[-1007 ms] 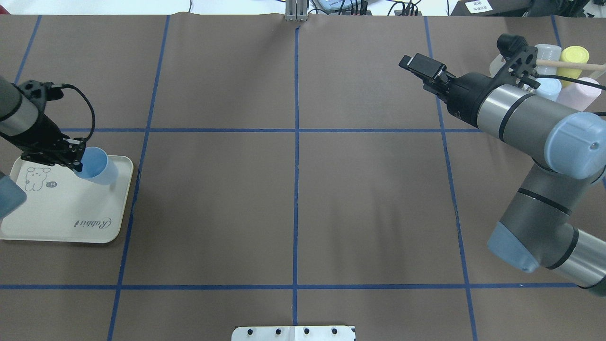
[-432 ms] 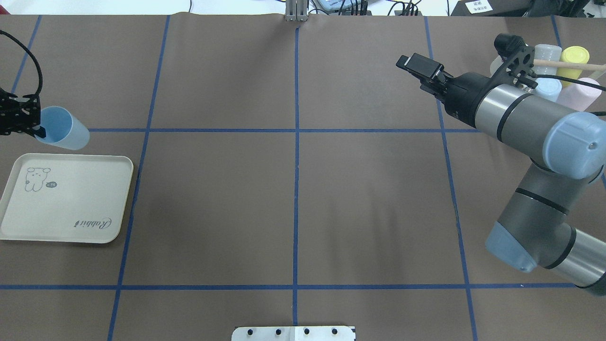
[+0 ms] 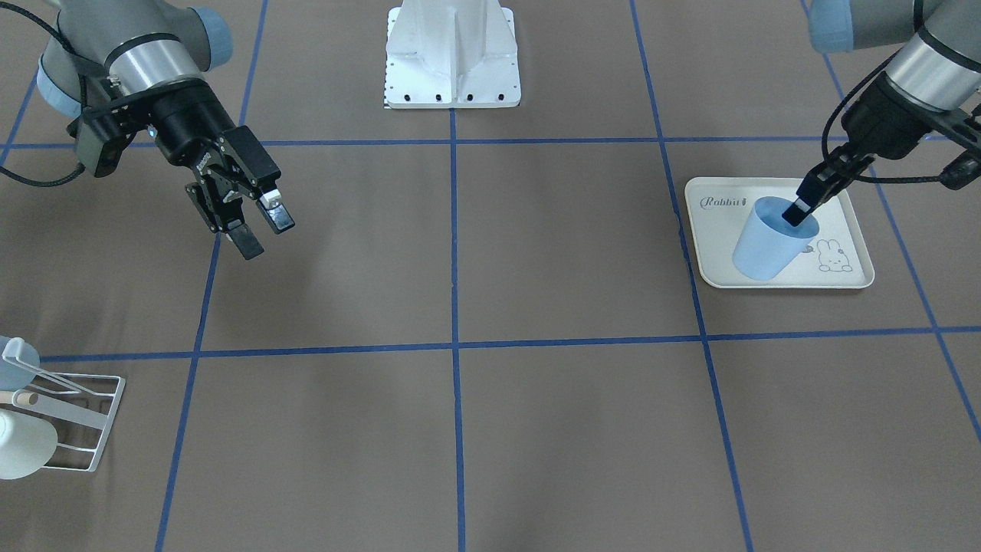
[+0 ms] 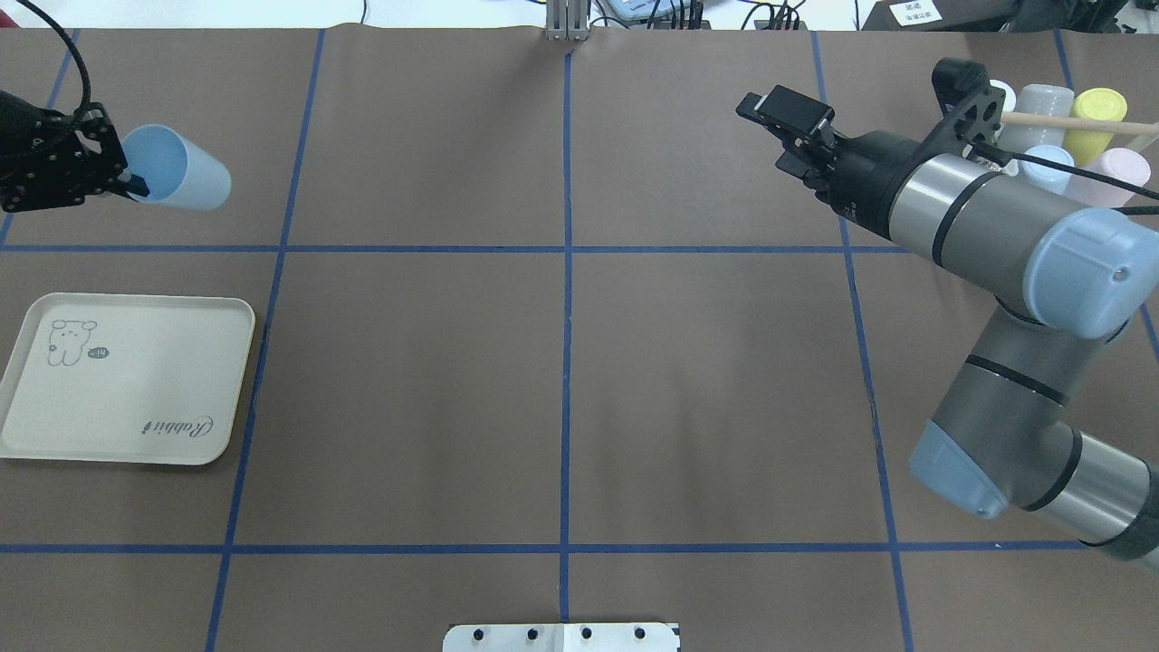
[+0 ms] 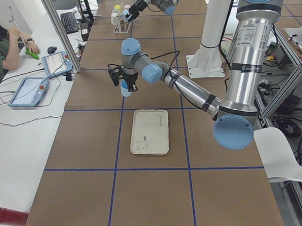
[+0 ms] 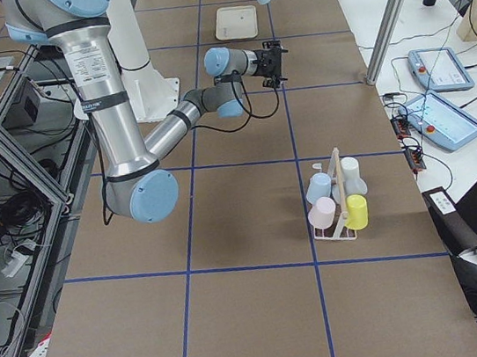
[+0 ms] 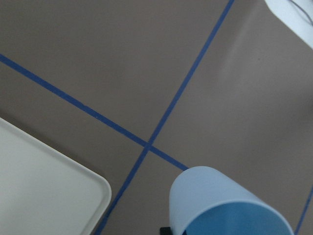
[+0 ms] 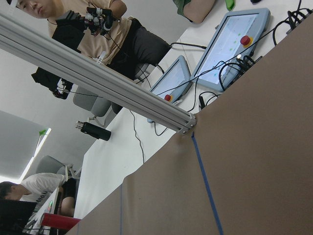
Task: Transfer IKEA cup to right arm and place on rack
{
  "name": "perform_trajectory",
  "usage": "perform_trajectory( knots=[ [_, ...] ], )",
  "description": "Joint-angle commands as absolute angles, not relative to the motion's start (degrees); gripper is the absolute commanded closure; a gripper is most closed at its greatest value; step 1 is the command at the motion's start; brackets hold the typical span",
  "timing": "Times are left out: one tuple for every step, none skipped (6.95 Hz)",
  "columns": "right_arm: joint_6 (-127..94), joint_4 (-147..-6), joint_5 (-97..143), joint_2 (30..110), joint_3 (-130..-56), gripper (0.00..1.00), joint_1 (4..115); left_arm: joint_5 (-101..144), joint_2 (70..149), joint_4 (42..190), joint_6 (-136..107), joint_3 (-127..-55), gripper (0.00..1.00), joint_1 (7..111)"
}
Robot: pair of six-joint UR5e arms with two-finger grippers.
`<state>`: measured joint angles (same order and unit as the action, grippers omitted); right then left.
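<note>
Brown table (image 4: pixel 407 362): left fingers (image 4: pixel 134 187) clamped on blue cup (image 4: pixel 186 172), right fingers (image 3: pixel 248 244) apart.

The brown table (image 4: pixel 706 380), gridded with blue tape (image 4: pixel 566 362), carries a cream tray (image 4: pixel 127 426) and, seemingly loaded, the rack (image 6: pixel 338 204).

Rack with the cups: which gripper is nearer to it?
Right. The right gripper hangs open over the table half holding the rack; the left gripper, shut on the blue cup, is at the far end.
</note>
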<state>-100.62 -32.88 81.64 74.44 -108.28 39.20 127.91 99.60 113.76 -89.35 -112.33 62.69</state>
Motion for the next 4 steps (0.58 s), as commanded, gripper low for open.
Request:
perform_trajectory(
  knots=[
    [-110.43, -32.78, 81.65, 71.47, -108.72, 0.00, 37.80, 113.47, 99.75, 131.60, -109.17, -110.83, 1.00, 53.49],
    [-111.09, -32.35, 81.56, 70.76, -108.89, 0.00, 36.66, 109.29, 99.76, 137.92, -115.77, -110.57, 1.00, 49.87],
    [-111.79, -27.21, 81.30, 70.49, -108.20, 0.00, 35.08, 106.29, 99.76, 145.99, -122.89, -110.48, 1.00, 47.40],
    [-112.23, -23.68, 81.21, 70.49, -107.76, 0.00, 34.11, 104.87, 99.76, 154.08, -129.40, -110.13, 1.00, 46.33]
  ],
)
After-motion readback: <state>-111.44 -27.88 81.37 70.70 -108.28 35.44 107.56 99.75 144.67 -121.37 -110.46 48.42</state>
